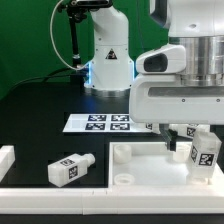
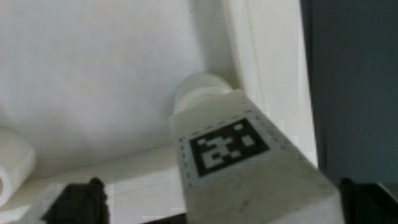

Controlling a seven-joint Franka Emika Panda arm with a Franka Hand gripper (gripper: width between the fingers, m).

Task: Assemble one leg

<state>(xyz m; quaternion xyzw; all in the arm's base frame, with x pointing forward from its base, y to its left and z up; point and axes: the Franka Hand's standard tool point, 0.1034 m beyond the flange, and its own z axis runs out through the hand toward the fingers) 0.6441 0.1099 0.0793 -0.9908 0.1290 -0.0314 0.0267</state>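
Nearest in the exterior view, a low white rail along the front edge of a matte black table. Just behind the rail, toward the exterior view's left, a loose leg lying on its side on the bare black surface, black-and-white square tags on its long side faces, well apart from everything else.

To the exterior view's right of it, a large flat white panel lying on the table, with small holes near its corners. Above the panel's right-hand part, the bulky white wrist of the arm, and the gripper pointing down. Beneath it, a second leg, tilted, tag facing the camera, resting on the panel.

From the wrist view, the same tagged leg close up, one dark fingertip on either side of it, a strip of white showing between this one and the leg. Not clamped on the leg, merely straddling it. Behind it, white panel surface, with black table at one edge.

Farther back on the table, the marker board, flat, with two rows of square tags. Beyond that, the arm's white base with a faint blue glow at its foot. Farthest of all, a green backdrop behind the table.
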